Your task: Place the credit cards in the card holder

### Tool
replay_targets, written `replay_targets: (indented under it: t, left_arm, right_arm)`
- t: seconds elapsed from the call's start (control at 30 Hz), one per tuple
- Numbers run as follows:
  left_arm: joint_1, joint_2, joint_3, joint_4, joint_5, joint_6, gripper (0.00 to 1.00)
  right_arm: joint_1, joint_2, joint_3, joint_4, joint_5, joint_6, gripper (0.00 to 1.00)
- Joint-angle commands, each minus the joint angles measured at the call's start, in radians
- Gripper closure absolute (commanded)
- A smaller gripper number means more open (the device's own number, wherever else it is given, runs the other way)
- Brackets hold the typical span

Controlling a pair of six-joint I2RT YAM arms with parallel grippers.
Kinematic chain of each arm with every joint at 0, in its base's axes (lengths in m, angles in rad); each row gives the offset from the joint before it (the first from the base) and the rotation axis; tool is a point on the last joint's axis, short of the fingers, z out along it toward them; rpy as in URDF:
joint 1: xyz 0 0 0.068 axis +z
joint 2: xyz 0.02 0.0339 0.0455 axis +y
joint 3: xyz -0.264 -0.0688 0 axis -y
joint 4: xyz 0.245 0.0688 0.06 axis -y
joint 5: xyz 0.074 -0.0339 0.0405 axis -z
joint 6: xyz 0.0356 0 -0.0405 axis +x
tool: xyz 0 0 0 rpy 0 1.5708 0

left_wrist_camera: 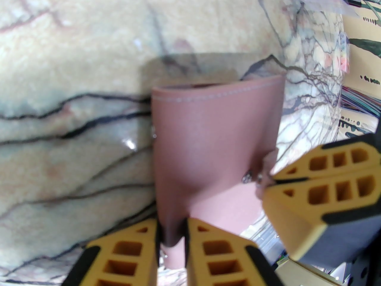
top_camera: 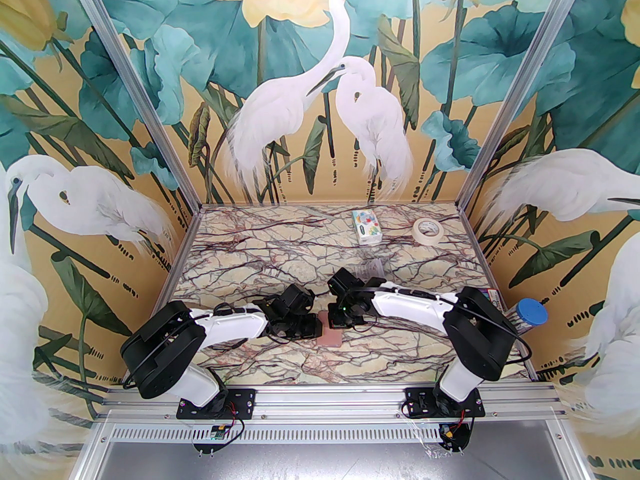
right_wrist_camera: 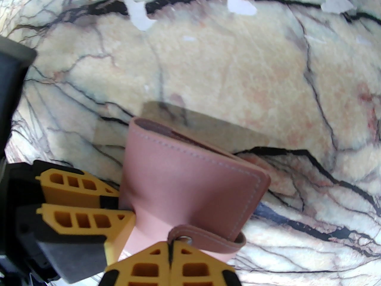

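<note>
The step in hand looked like opening the holder [left_wrist_camera: 214, 135], ahead of any loading. The holder hung between the two arms near the middle of the tabletop [left_wrist_camera: 74, 70]. Its shadow on the marble suggested it was lifted clear, not lying flat.

The left pincer [left_wrist_camera: 172, 228] was pinching one edge of the holder's body, fingers closed onto the pink leather. The right pincer [right_wrist_camera: 170, 247] was pressed together on the small tab [right_wrist_camera: 205, 240] that carries the snap [right_wrist_camera: 185, 239]. In the left wrist view two metal studs sat side by side near that tab, so the snap may already have been parted, though blur made this uncertain.

The flap lay close against the body and the far fold was barely gaping, so no pocket was properly exposed for the cards.

The next move probably called for the right pincer to draw the tab away from the body while the left held firm. The pull would want to be gentle, since the left's hold on the thin edge looked shallow and could slip.
</note>
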Motion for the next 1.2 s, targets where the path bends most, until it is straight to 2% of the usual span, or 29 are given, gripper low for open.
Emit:
replay_targets:
  t: [0.0, 0.8, 1.17]
  left_arm:
    - [-0.012, 0.025, -0.017, 0.008, -0.014, 0.015, 0.81]
    - [-0.012, 0.028, -0.007, -0.003, -0.012, 0.021, 0.81]
    - [-0.012, 0.004, -0.005, -0.004, -0.023, 0.021, 0.81]
  right_arm:
    - [-0.003, 0.022, -0.003, 0.015, -0.019, 0.008, 1.0]
    - [-0.006, 0.098, 0.008, -0.009, -0.009, 0.013, 1.0]
    - [-0.005, -0.004, 0.031, -0.019, 0.018, -0.003, 1.0]
